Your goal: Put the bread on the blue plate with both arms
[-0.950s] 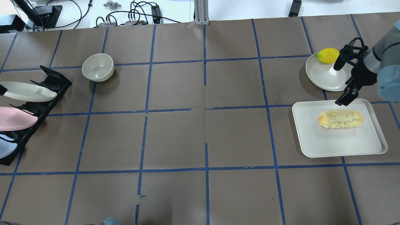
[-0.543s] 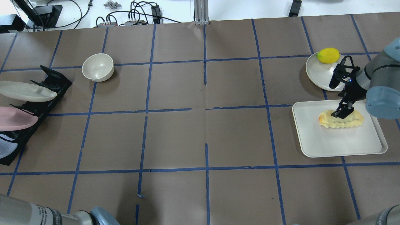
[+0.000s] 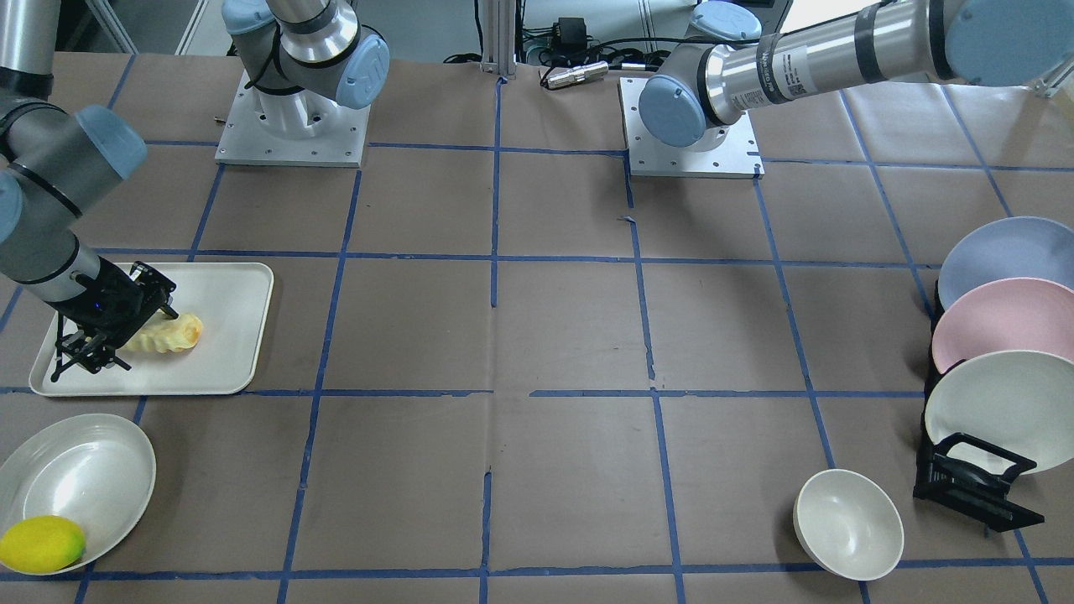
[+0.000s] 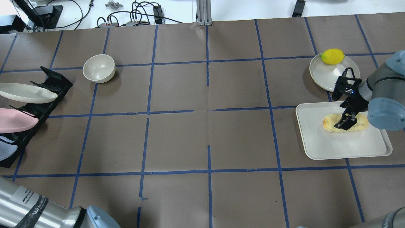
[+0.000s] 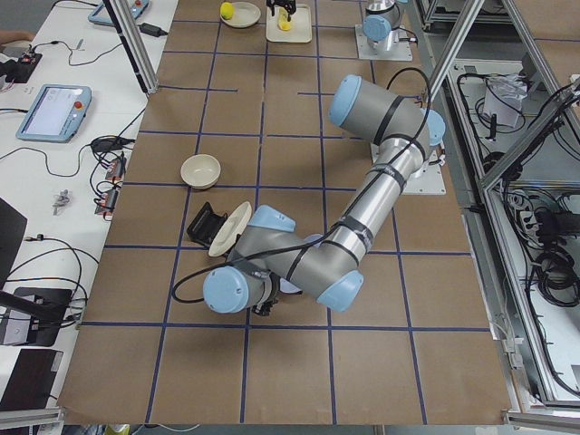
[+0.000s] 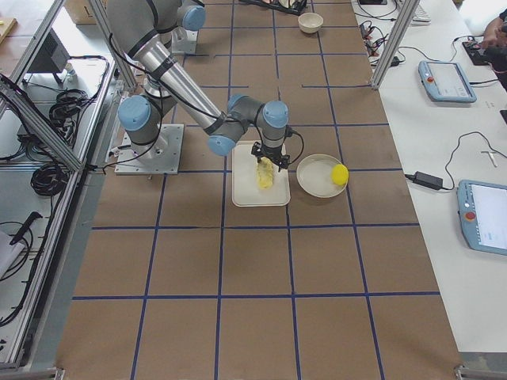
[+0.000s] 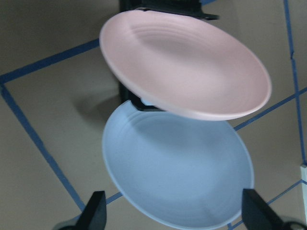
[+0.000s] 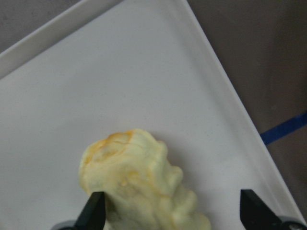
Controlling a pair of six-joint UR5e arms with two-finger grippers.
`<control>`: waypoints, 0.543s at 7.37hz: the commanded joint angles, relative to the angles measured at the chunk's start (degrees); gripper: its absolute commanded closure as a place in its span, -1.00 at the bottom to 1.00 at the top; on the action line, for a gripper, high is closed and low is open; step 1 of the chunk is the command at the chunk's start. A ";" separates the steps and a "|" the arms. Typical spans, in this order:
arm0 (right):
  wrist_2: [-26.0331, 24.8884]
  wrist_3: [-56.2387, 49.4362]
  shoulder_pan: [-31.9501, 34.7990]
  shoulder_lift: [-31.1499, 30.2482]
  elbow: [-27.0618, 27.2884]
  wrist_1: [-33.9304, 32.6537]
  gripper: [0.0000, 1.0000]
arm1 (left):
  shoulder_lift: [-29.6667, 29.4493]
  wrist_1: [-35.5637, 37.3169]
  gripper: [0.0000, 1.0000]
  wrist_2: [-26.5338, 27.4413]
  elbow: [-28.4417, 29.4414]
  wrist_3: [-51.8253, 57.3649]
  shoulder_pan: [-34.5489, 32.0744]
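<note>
Pink plate [image 7: 187, 62] overlaps blue plate [image 7: 177, 167]; lemon [image 4: 332, 56] nr bread [image 4: 329, 123].

Brown table [image 4: 177, 139] gridded with blue tape [image 4: 206, 47]; white bench [image 6: 475, 134] holds tablets [image 6: 447, 79].

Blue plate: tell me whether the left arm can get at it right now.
Probably yes: the left gripper, open, faces the blue plate, whose near rim shows free; the pink plate only overlaps its far edge.
</note>
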 commanded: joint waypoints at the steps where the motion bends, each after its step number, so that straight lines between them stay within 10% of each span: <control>1: 0.01 0.40 -0.07 -0.55 0.87 -0.27 -0.76 | -5.88 -6.37 -0.96 7.68 6.91 -6.57 -0.78; 3: 0.01 2.32 0.01 -0.64 0.87 -1.15 0.40 | -7.11 -6.29 -0.97 8.58 6.48 -9.58 -1.92; 4: -0.25 3.03 0.02 -0.81 0.52 -1.06 0.68 | -8.08 -6.73 -0.97 8.67 6.57 -10.82 -2.19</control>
